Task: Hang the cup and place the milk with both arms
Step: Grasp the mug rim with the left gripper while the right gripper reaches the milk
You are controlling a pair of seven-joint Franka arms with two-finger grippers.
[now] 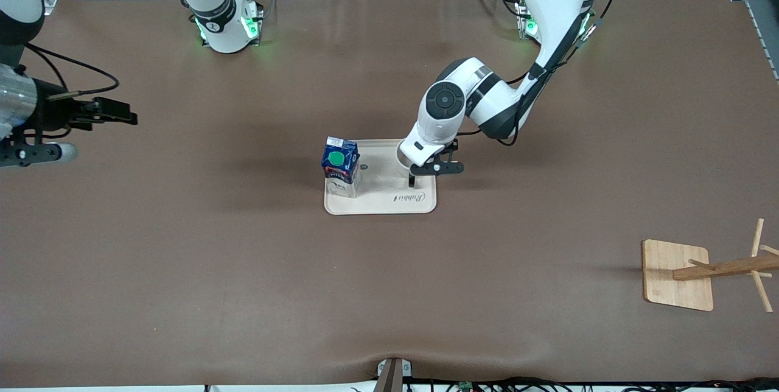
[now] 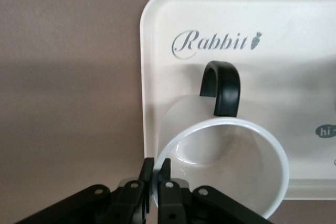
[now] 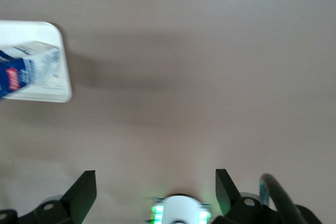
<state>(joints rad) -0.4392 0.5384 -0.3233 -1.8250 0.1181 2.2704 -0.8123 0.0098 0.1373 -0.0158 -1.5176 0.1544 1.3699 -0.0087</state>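
The cup (image 2: pixel 226 166), a white mug with a black handle (image 2: pixel 223 87), stands on the cream tray (image 2: pixel 294 19) at the tray's end toward the left arm. My left gripper (image 2: pixel 156 170) is shut on the cup's rim, one finger inside and one outside. In the front view the left gripper (image 1: pixel 429 152) is down over the tray (image 1: pixel 389 200) and hides the cup. The milk (image 1: pixel 341 165), dark blue with a green cap, stands upright on the tray's other end and also shows in the right wrist view (image 3: pixel 26 72). My right gripper (image 1: pixel 125 117) is open and empty, and moves above bare table (image 3: pixel 155 182).
A wooden cup rack (image 1: pixel 724 269) with a bamboo base (image 1: pixel 669 273) and pegs stands near the front camera at the left arm's end of the table. The brown mat (image 1: pixel 243 270) covers the table. The right arm's green-lit base (image 3: pixel 178 214) shows in its wrist view.
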